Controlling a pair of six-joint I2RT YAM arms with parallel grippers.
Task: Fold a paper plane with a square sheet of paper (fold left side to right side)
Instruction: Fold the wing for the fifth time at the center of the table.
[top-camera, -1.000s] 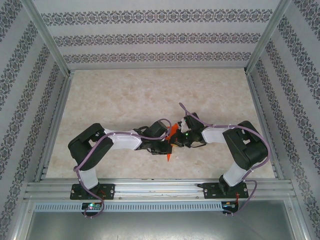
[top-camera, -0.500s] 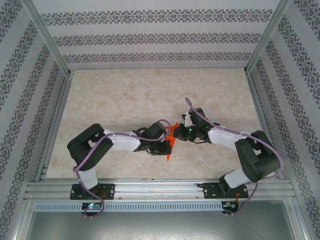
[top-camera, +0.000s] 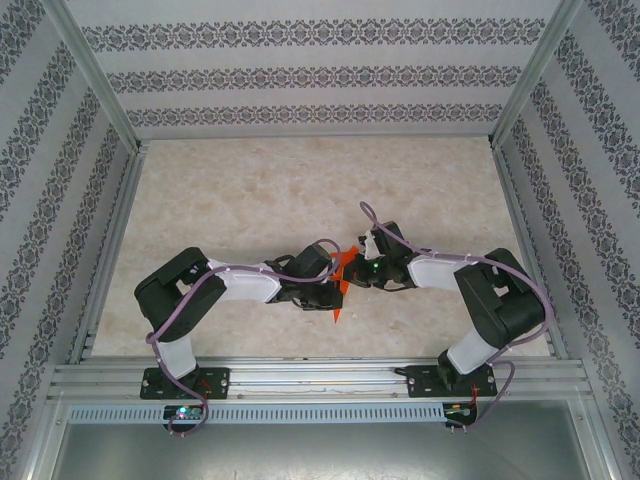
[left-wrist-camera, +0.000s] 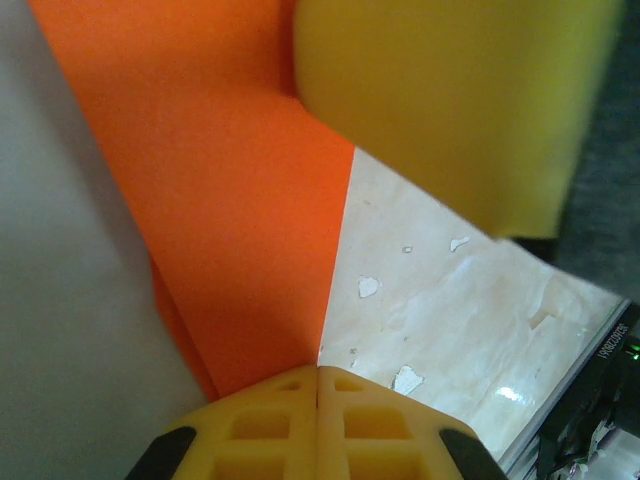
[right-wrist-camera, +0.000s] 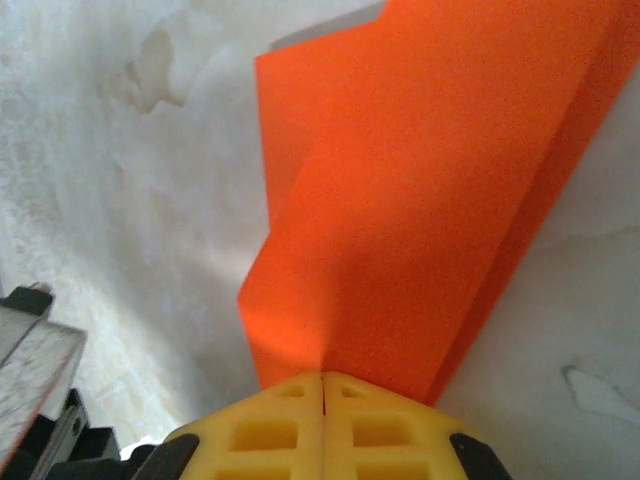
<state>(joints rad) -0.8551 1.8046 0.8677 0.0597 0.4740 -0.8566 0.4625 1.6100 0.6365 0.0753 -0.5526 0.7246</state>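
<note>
Left pincer (left-wrist-camera: 318, 385): yellow gridded fingers together, clamped on the edge of the orange paper (left-wrist-camera: 230, 200). Right pincer (right-wrist-camera: 322, 388): tips likewise closed on the paper, gripping from the opposite side. The paper hangs between the two pincers over the middle of the worktop (top-camera: 300, 190), toward the near edge; whether it touches the surface can't be told.

Progress, as a judgement:
- Well past the flat square. It is a narrow creased shape with stepped overlapping layers in the right wrist view and one pointed tip toward the arm bases.
- Probably late folds, with final creasing and release left.

Paper is thin and matte, with crisp straight edges. Worktop is pale and marbled, its coating chipped in spots.
</note>
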